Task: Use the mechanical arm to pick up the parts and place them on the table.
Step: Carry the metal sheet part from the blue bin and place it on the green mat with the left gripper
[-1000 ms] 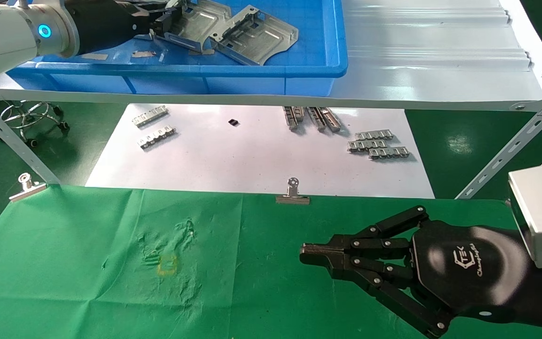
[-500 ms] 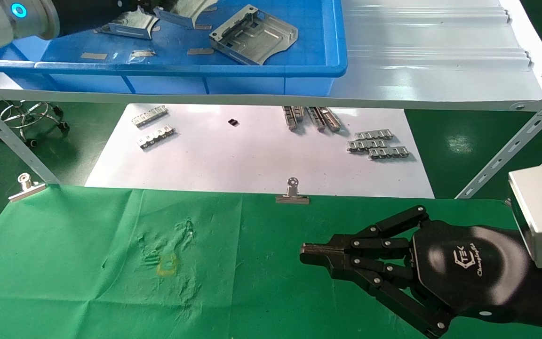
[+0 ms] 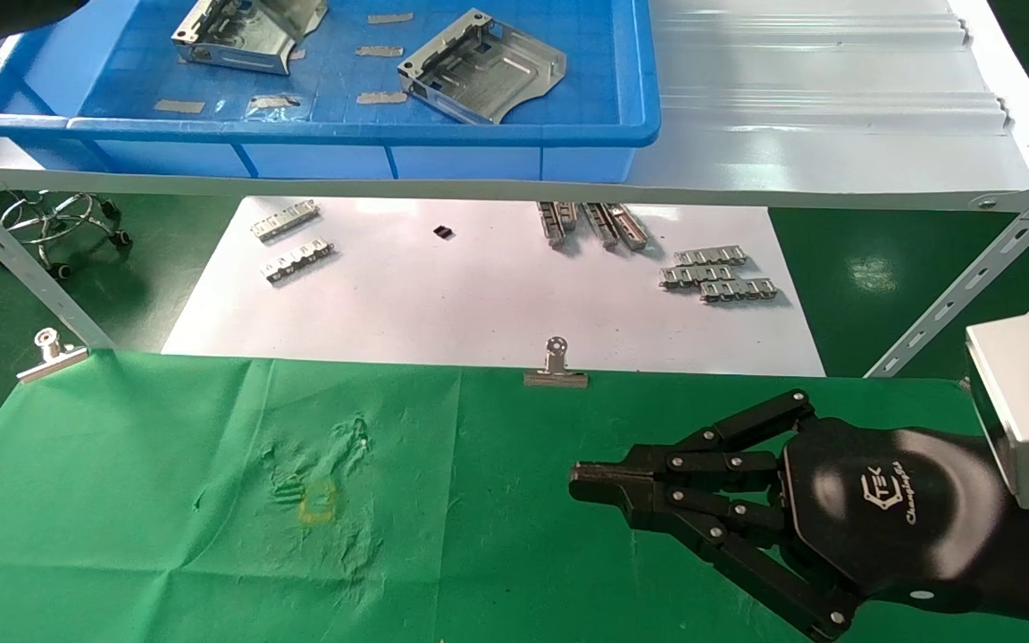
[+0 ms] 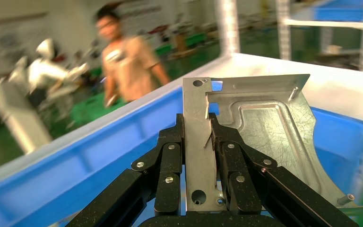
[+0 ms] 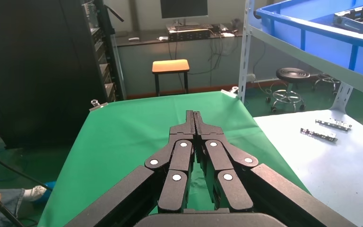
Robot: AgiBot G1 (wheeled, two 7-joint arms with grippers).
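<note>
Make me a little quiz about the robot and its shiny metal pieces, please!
1. True or false: the right gripper is open wide.
2. Pick one: what does the left gripper clamp? A, a silver part. B, a binder clip. C, a toothed strip.
3. Short answer: what colour is the cloth on the table under the right gripper?

Key: 1 false, its fingers are shut together with nothing between them. 2 A. 3 green.

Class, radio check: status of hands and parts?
Left hand shut on metal part, above blue bin. Right hand shut, empty, over green table. Path clear.
</note>
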